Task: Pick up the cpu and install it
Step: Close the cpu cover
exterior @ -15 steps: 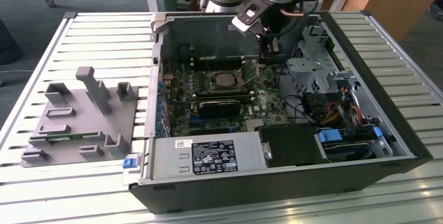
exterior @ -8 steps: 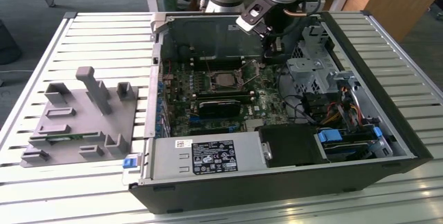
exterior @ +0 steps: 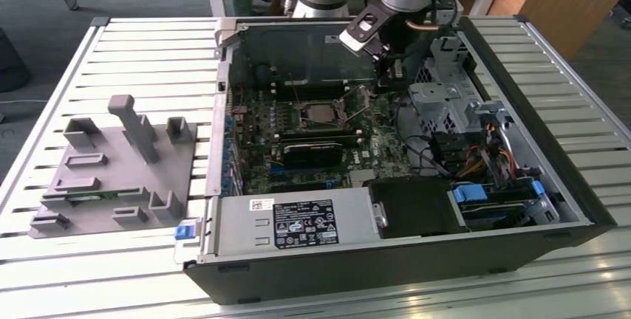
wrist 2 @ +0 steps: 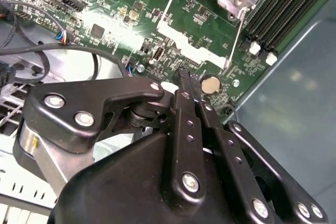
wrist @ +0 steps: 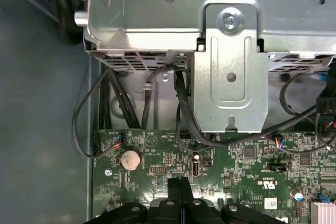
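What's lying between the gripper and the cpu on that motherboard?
The socket's metal retention frame, hinged open, lies between the gripper and the socket in the second wrist view; the exterior view shows the cpu beyond it.

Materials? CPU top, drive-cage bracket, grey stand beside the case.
CPU: silver-grey lid, soft sheen, looks like metal. Bracket: bare sheet metal, likely steel; folded edges, dull silver. Stand: uniform matte grey, probably plastic.

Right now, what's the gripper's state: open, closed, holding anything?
Gripper: closed, fingertips pressed together just over the motherboard, with nothing visible between them.
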Controlling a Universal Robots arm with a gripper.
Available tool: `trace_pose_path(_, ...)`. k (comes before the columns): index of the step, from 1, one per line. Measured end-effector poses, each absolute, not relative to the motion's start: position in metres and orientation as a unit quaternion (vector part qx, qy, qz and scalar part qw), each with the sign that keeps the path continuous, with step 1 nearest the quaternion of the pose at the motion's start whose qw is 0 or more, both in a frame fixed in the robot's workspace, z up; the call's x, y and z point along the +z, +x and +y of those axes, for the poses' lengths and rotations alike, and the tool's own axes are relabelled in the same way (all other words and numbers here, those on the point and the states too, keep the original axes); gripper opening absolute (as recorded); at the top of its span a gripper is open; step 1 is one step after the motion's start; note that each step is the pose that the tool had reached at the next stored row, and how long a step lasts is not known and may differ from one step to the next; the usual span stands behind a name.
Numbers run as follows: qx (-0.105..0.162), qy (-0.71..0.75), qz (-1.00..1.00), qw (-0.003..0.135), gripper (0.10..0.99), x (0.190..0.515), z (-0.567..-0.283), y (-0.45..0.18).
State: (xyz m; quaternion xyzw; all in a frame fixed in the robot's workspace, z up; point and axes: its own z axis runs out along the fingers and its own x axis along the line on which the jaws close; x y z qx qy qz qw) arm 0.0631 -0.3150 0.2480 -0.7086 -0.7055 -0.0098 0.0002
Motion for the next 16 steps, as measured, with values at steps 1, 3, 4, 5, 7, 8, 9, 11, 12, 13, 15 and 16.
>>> trace_pose_path(1, -0.009, -0.708, -0.706, 0.001, 0.106, 0.246, -0.315, 0.063)
trace_pose_path(3, -0.008, -0.708, -0.706, 0.001, 0.106, 0.243, -0.315, 0.063)
trace_pose_path(4, -0.008, -0.708, -0.706, 0.002, 0.106, 0.241, -0.315, 0.063)
trace_pose_path(5, -0.008, -0.708, -0.706, 0.002, 0.106, 0.241, -0.315, 0.06)
trace_pose_path(7, -0.008, -0.708, -0.706, 0.002, 0.106, 0.241, -0.315, 0.052)
trace_pose_path(8, -0.008, -0.708, -0.706, 0.002, 0.106, 0.241, -0.315, 0.048)
trace_pose_path(9, -0.008, -0.708, -0.706, 0.002, 0.106, 0.241, -0.315, 0.045)
trace_pose_path(11, -0.008, -0.708, -0.706, 0.002, 0.106, 0.241, -0.315, 0.041)
trace_pose_path(12, -0.008, -0.708, -0.706, 0.002, 0.106, 0.241, -0.315, 0.04)
trace_pose_path(13, -0.008, -0.708, -0.706, 0.002, 0.106, 0.241, -0.315, 0.038)
trace_pose_path(15, -0.008, -0.708, -0.706, 0.002, 0.106, 0.241, -0.315, 0.037)
trace_pose_path(16, -0.008, -0.708, -0.706, 0.002, 0.106, 0.241, -0.315, 0.036)
